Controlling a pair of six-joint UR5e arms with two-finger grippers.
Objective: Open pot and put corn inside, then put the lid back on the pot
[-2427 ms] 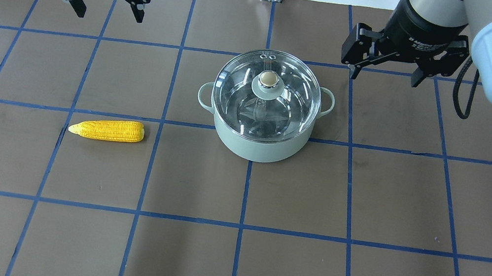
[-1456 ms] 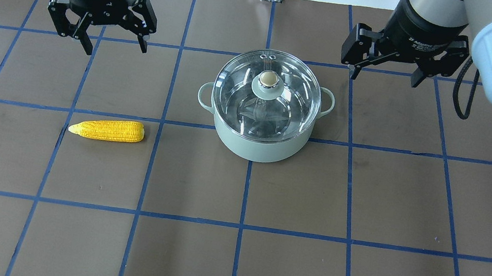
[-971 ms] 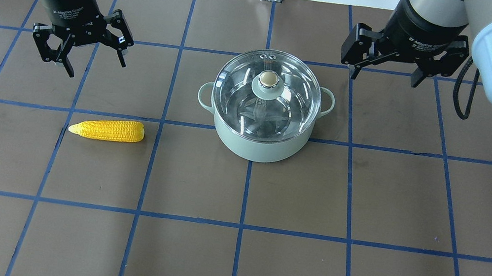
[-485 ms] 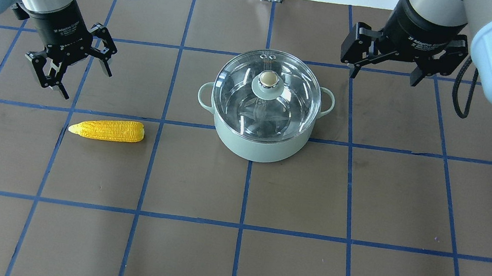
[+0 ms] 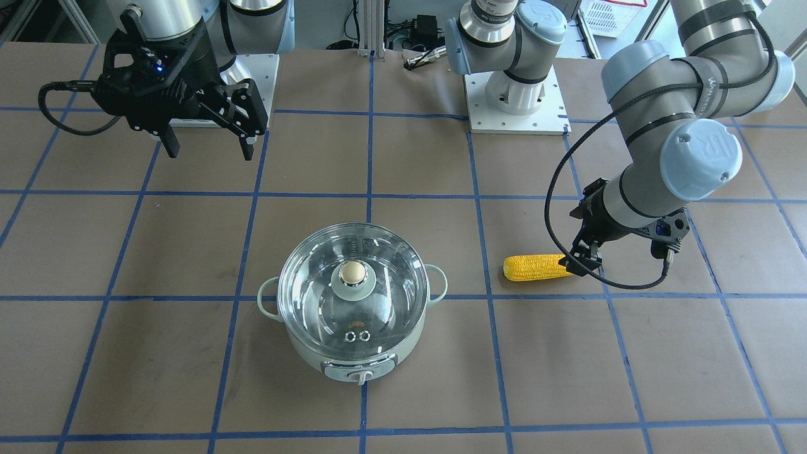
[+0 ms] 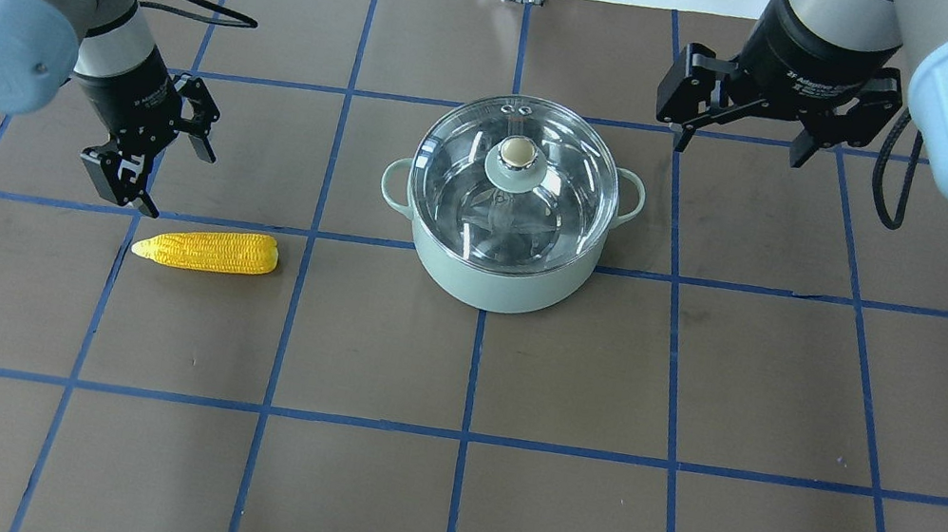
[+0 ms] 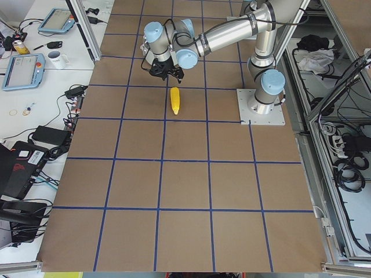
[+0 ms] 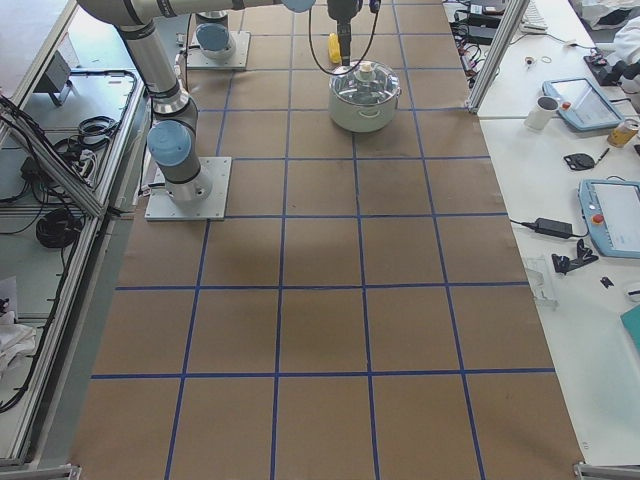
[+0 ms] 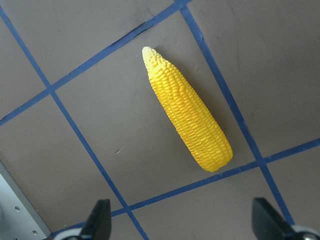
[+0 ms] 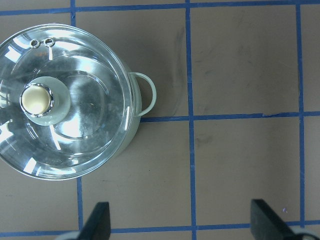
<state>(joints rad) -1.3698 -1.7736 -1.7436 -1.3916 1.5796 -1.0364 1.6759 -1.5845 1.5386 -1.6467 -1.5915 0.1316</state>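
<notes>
Left hand (image 6: 178,183) open, fingers spread wide with nothing between them, tilted over the worktop (image 6: 572,369) near the pale tip of the corn (image 6: 207,249), clear of it. Bright yellow ear with neat kernel rows, tapering to a cream tip, lying flat; long axis across the worktop, tip toward the robot's left, blunt end toward the pot (image 6: 494,289). Mint-green pot mid-worktop, clear glass lid (image 6: 541,210) seated on it. Right hand (image 6: 736,148) likewise open, raised beyond the pot; "2F Adaptive" legible on its collar.
</notes>
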